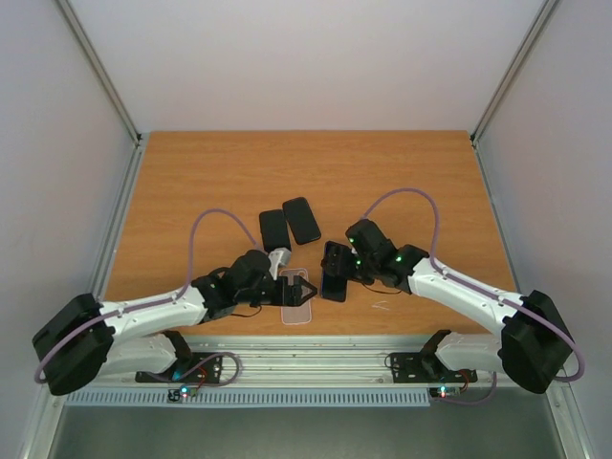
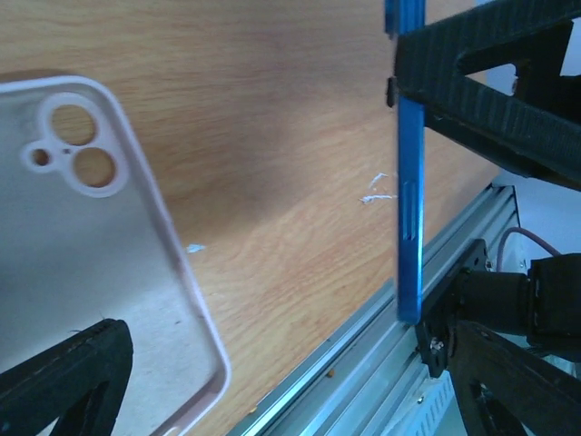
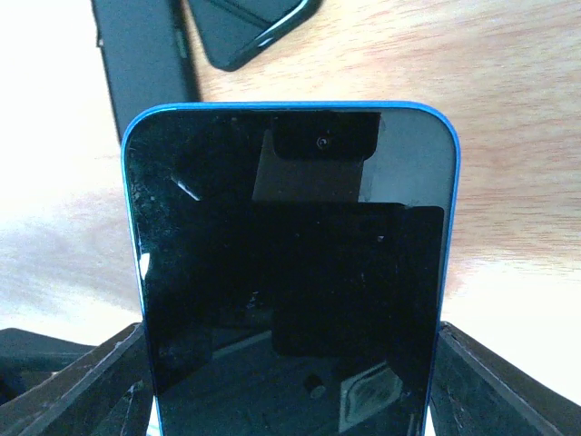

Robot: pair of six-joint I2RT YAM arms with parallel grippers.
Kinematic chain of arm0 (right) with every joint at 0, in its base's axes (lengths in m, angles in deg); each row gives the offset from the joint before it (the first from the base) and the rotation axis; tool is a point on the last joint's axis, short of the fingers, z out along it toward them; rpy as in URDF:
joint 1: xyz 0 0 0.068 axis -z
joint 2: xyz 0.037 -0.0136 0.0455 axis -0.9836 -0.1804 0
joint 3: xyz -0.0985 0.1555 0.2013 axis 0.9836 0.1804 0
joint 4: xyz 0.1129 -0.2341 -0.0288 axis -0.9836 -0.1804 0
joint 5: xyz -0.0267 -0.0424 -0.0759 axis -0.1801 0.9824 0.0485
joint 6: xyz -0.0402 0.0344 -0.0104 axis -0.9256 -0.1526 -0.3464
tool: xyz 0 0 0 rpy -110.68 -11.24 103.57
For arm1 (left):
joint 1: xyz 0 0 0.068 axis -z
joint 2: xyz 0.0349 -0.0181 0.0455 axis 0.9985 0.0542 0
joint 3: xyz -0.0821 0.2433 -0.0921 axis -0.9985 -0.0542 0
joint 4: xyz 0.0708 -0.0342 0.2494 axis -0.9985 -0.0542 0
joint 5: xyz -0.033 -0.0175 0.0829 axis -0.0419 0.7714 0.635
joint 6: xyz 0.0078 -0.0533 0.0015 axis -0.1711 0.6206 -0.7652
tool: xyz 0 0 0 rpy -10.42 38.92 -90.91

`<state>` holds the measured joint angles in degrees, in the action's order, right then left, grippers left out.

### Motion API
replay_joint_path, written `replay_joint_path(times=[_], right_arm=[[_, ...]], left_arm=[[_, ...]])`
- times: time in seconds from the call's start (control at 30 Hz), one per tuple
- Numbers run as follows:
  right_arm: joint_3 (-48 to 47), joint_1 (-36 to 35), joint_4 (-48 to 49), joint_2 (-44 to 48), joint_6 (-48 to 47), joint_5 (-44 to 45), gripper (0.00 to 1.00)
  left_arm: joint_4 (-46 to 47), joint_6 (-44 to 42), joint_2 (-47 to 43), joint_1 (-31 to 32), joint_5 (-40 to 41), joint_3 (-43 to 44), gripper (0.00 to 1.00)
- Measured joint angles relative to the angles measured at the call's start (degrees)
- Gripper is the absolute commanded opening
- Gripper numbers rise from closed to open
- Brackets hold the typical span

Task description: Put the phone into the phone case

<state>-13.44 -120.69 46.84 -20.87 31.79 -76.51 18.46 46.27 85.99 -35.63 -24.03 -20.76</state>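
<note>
A translucent pinkish phone case (image 1: pixel 299 304) lies open side up near the table's front edge; the left wrist view shows its camera holes (image 2: pixel 82 236). My left gripper (image 1: pixel 290 286) is open and low over the case, with one finger (image 2: pixel 64 386) above the case's inside and the other finger (image 2: pixel 513 381) also over the table. My right gripper (image 1: pixel 337 272) is shut on a blue-framed phone (image 1: pixel 334 274), holding it by its sides just right of the case. The phone's black screen fills the right wrist view (image 3: pixel 290 272). Its blue edge shows in the left wrist view (image 2: pixel 409 182).
Two black phone-sized slabs (image 1: pixel 274 229) (image 1: pixel 301 219) lie side by side behind the case, also in the right wrist view (image 3: pixel 145 64) (image 3: pixel 245 27). The metal rail (image 2: pixel 363 363) runs along the table's front edge. Grey walls enclose the table.
</note>
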Motion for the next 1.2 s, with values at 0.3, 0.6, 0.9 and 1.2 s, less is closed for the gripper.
replay_joint_path(times=[0.3,0.6,0.9,1.2], right_arm=[[0.0,-5.3,2.9,0.0,2.6,2.3,0.63],[0.0,-6.7,5.5,0.0,3.4,2.6,0.64],[0.0,-6.9,7.1,0.0,3.0,2.2,0.8],[1.0,-6.4,10.7,5.9,-0.1,-0.5,0.99]], left_arm=[[7.5,3.6,5.9,2.6,1.3,0.7,0.63],[12.8,5.5,6.4,3.5,2.0,0.7,0.14],[15.8,6.4,4.7,3.7,2.6,-1.2,0.01],[14.4,6.0,-3.3,3.6,7.0,-7.1,0.0]])
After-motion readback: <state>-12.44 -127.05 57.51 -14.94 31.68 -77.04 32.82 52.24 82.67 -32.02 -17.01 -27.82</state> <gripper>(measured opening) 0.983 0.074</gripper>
